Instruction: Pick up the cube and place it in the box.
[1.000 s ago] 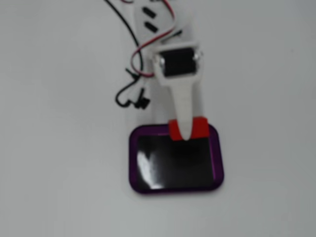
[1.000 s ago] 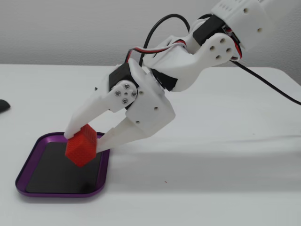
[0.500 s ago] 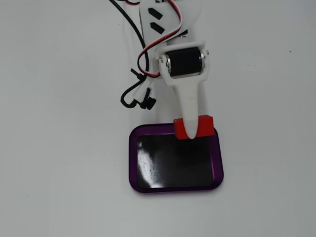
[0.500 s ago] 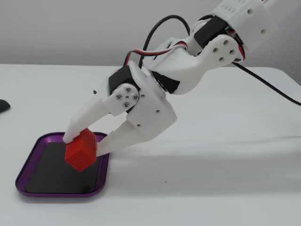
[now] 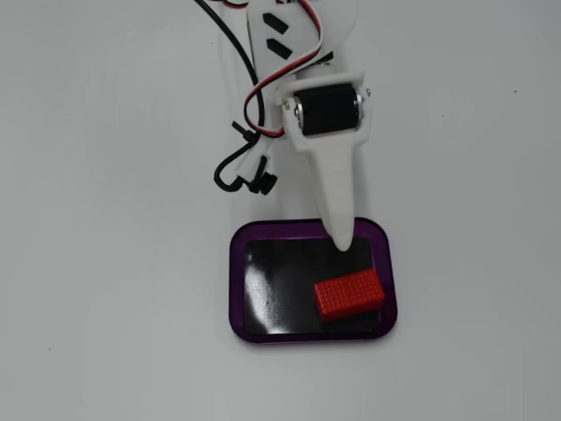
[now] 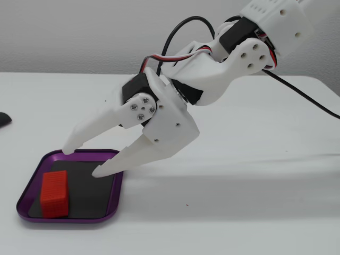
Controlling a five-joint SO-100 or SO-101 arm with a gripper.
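Note:
The red cube (image 5: 350,295) lies flat on the black bottom of the purple-rimmed box (image 5: 237,289), toward its lower right corner in a fixed view. In both fixed views it rests inside the box (image 6: 69,219), and the cube (image 6: 54,194) is apart from the fingers. My white gripper (image 6: 81,160) is open and empty, its fingertips hovering just above the box's near end, a little way from the cube. From above, the gripper (image 5: 342,239) shows as one narrow white finger pointing into the box's top edge.
Black and red cables (image 5: 250,132) loop in the air along the arm. A dark object (image 6: 4,119) lies at the left edge of the table in a fixed view.

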